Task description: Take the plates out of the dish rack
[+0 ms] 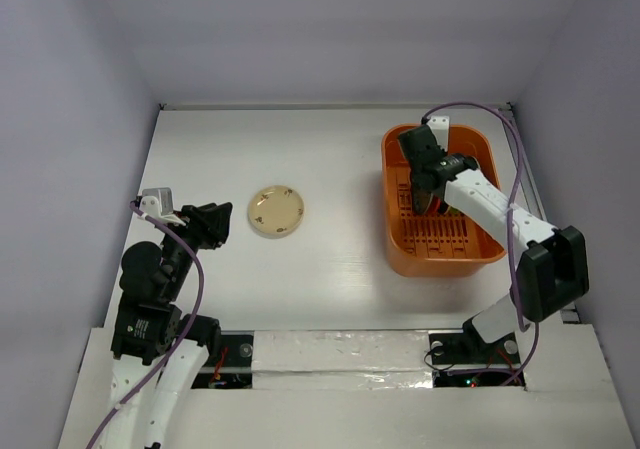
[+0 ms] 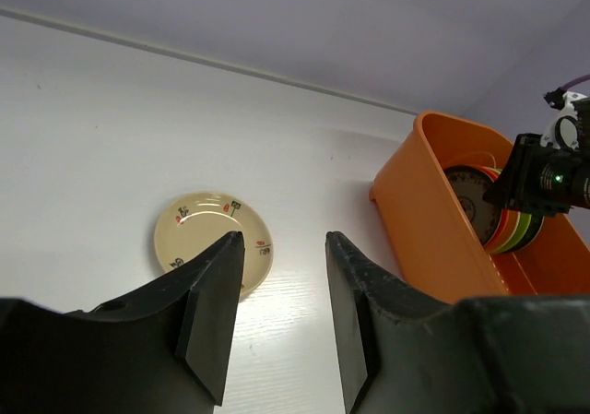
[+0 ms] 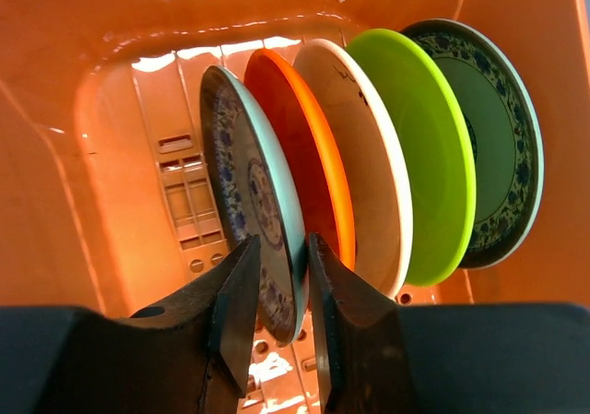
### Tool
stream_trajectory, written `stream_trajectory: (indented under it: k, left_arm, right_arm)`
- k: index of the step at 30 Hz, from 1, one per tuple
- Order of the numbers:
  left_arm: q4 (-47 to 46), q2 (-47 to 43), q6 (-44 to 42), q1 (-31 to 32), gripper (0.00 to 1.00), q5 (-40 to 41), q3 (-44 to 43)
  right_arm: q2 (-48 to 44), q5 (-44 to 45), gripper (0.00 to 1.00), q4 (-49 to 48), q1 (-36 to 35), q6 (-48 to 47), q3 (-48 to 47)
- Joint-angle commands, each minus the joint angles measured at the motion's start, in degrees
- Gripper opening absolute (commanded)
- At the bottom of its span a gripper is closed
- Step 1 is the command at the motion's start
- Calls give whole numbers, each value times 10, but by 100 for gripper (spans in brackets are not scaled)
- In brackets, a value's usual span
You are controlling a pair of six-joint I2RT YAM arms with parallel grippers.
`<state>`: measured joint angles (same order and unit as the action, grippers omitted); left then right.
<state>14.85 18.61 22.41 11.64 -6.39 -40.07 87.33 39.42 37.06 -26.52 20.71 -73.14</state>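
While the left gripper (image 2: 284,237) is hanging open and empty over the table (image 2: 92,110) beside the cream plate (image 2: 207,222), the right gripper (image 3: 280,242) is straddling the nearest plate (image 3: 247,188), standing upright in the dish rack (image 3: 120,156); clamped or not, I cannot tell.

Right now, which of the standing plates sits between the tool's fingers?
The dark blue-patterned plate at the left end of the row, beside the orange plate; the right tool straddles its rim.
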Motion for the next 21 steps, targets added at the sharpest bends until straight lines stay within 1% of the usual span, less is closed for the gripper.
stream_trajectory:
  k: [1, 7, 8, 10, 11, 15, 20, 21]
  left_arm:
    - [-22, -4, -2, 3, 38, -3, 1]
    - [-23, -6, -1, 3, 38, -4, 1]
    - [-23, -7, -1, 3, 38, -3, 1]
    - [-23, -8, -2, 3, 39, -3, 1]
    - [-23, -8, -1, 3, 39, -2, 1]
    - [-25, -7, -2, 3, 39, -3, 1]
    - [-25, -7, -1, 3, 39, -5, 1]
    - [-25, -7, -2, 3, 39, -4, 0]
  right_arm:
    - [5, 6, 32, -7, 10, -14, -27]
    - [26, 12, 28, -2, 10, -26, -41]
    - [34, 12, 24, -1, 10, -27, -44]
    - [38, 16, 21, 6, 10, -30, -52]
    - [38, 19, 18, 6, 10, -31, -54]
    - [25, 34, 15, 10, 10, -47, -64]
    - [6, 56, 5, 31, -7, -57, -88]
    - [-4, 63, 5, 35, -7, -57, -97]
